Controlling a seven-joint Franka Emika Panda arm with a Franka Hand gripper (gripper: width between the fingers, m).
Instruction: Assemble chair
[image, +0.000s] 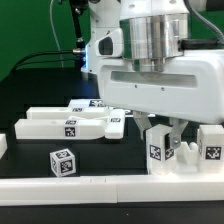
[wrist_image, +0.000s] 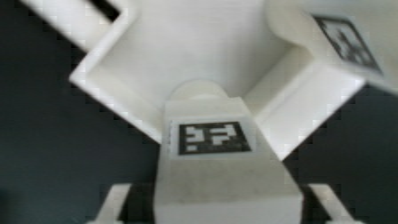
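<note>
Black table (image: 30, 178), green backdrop (image: 40, 25); the arm (image: 155, 60) hides a little of the right-hand chair parts (image: 212, 148). The claw (image: 167, 138) is closed on a tagged piece (wrist_image: 214, 137), tips half hidden.

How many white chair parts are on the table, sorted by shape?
Cube: 1
Flat bars: 3
Upright blocks: 2
Cut-off piece at the exterior view's left edge: 1
Notched piece between the upright blocks: 1
Total: 8, as far as the exterior view shows.
</note>
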